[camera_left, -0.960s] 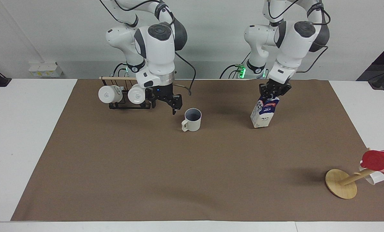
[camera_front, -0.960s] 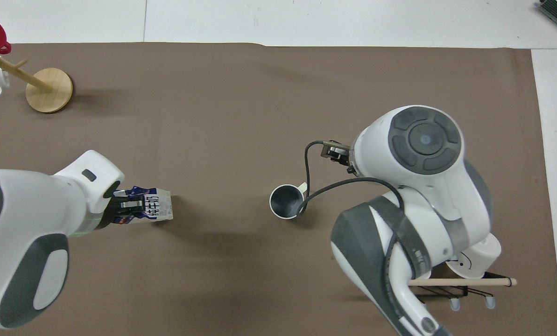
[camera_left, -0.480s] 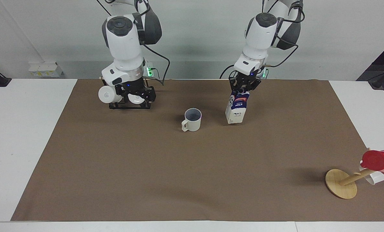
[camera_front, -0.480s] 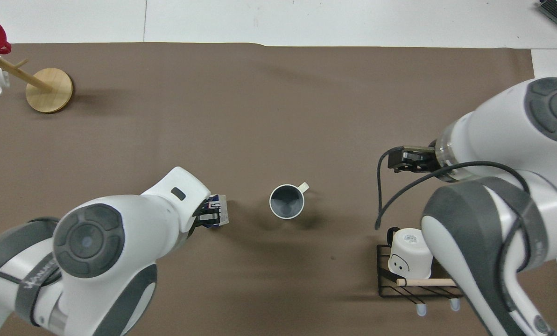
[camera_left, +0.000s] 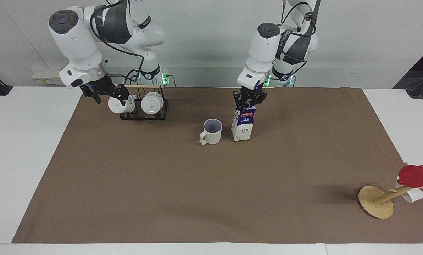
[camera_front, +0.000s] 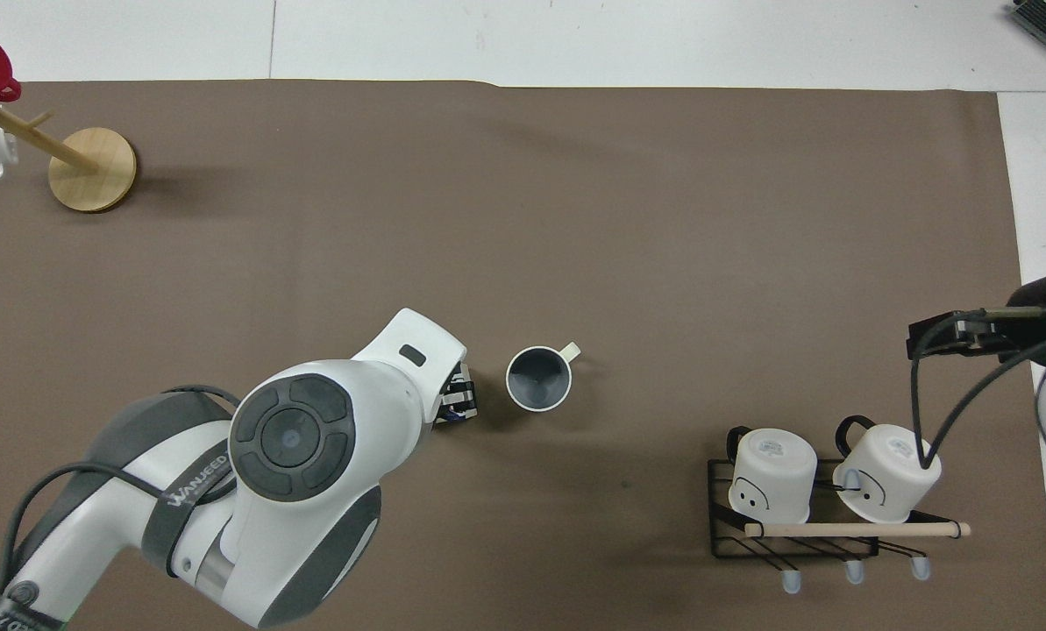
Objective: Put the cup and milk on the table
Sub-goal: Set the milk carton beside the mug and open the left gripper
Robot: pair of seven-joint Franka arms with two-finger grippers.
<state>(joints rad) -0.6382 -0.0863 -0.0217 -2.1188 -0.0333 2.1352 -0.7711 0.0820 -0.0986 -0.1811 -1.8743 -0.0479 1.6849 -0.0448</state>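
Note:
The cup [camera_left: 211,131] stands upright on the brown mat of the table [camera_left: 211,198], handle turned toward the right arm's end; it also shows in the overhead view [camera_front: 538,379]. The milk [camera_left: 243,124] stands close beside the cup, toward the left arm's end, its base at the mat. My left gripper [camera_left: 249,101] is shut on the carton's gable top. In the overhead view the left arm hides most of the milk [camera_front: 454,417]. My right gripper [camera_left: 109,96] is open and empty, raised over the mug rack's outer end, well away from the cup; it also shows in the overhead view [camera_front: 930,337].
A black wire rack [camera_left: 144,117] with a wooden bar holds two white mugs [camera_front: 772,482] near the robots, toward the right arm's end. A tilted wooden mug tree [camera_left: 375,202] with a red cup [camera_left: 417,176] stands at the corner farthest from the robots, at the left arm's end.
The left gripper carried the milk toward the cup and brought it upright beside it. The right gripper drew away from the cup, past the rack, toward its own end of the table.

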